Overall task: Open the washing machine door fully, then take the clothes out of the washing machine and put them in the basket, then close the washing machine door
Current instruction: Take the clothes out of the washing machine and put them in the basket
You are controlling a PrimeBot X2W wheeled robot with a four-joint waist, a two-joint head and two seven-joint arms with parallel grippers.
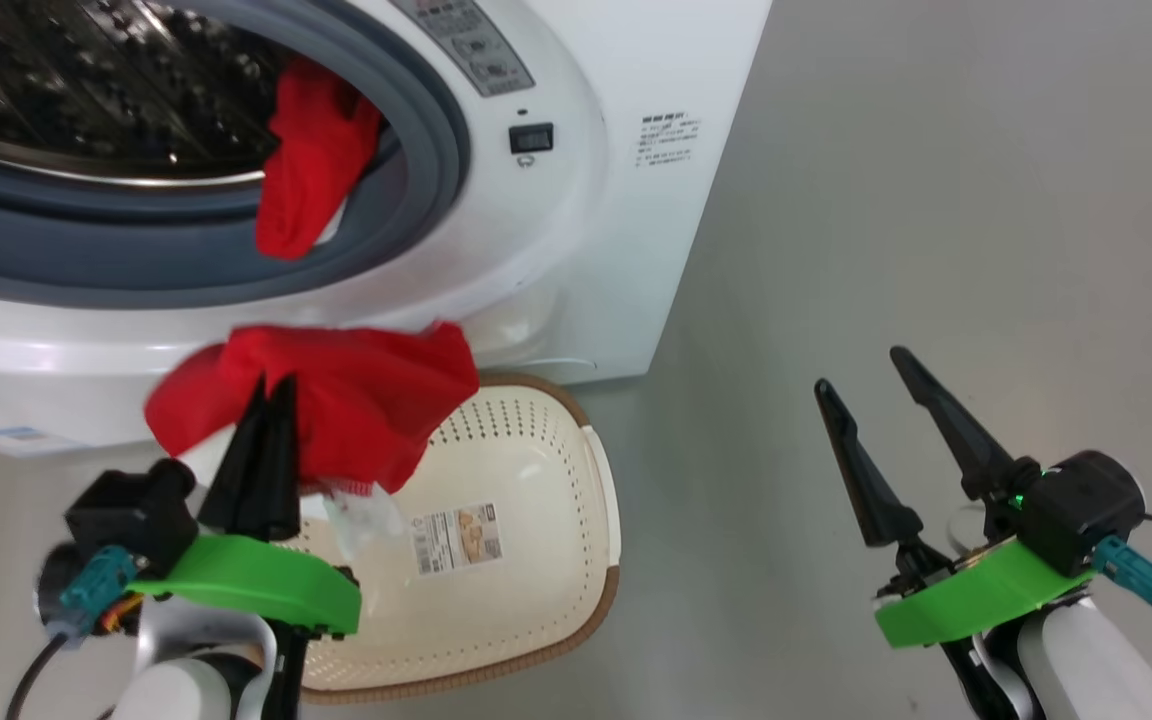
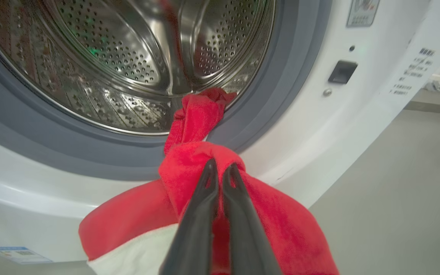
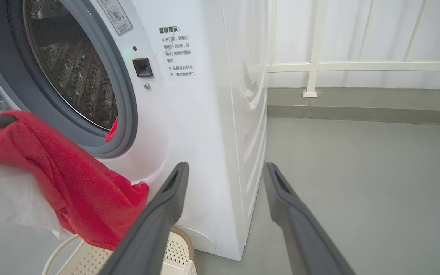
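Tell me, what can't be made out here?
- Basket floor, head view: partly hidden under the clothes and left jaws.
- Clothes' far end, left wrist view: behind the drum lip.
- Machine labels, head view: too small to read.

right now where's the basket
Head view, lower centre: the basket sits on the floor before the washing machine, under the clothes pinched in the left jaws.

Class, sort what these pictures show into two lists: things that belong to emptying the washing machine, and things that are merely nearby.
Belongs to the job:
- washing machine
- red clothes, trailing out of its opening
- basket
- left claw, shut on the clothes

Merely nearby:
- right claw, open, holding nothing
- white railing
- grey floor
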